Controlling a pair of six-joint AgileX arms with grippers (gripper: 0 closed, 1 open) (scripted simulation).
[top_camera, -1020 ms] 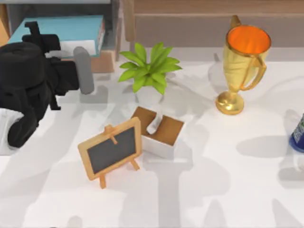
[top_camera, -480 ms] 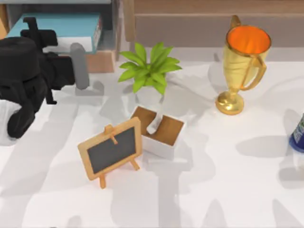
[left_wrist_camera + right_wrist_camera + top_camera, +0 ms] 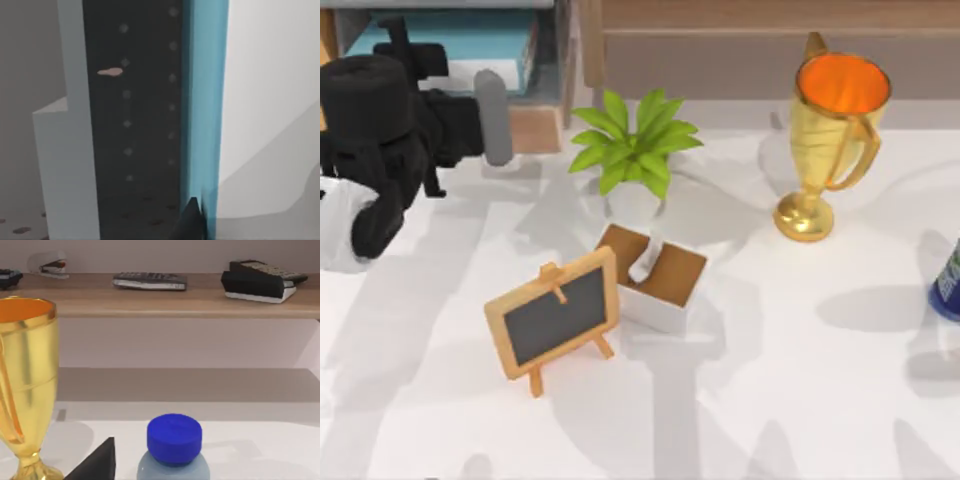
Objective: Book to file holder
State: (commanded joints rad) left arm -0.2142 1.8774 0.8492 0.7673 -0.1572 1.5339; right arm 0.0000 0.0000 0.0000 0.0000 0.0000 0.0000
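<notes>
Up at the far left corner of the counter [image 3: 800,400], our left arm reaches toward the grey file holder [image 3: 563,50], and the teal-blue book [image 3: 470,45] lies tilted inside it, its white page edges facing us in the top view. Our left gripper [image 3: 415,60] sits right at the book's near end; from above we cannot tell whether the jaws are clenched on the book or released, since the black wrist covers them. On the left wrist view, the book's teal cover [image 3: 205,100] runs right alongside the holder's dark speckled floor [image 3: 135,125], with a pale grey wall [image 3: 75,150] beside it, and a dark fingertip [image 3: 192,220] pokes in at the cover's edge.

Elsewhere on the counter: a green plant [image 3: 635,145] just beside the holder, a gold trophy [image 3: 830,140] toward the right, a small chalkboard [image 3: 555,318] on its easel touching a small white box [image 3: 655,280] with brown inside, and a dark blue bottle [image 3: 948,285] at the right edge. Our right arm looks out over a blue-capped bottle [image 3: 174,450]; its jaws' state we cannot tell.
</notes>
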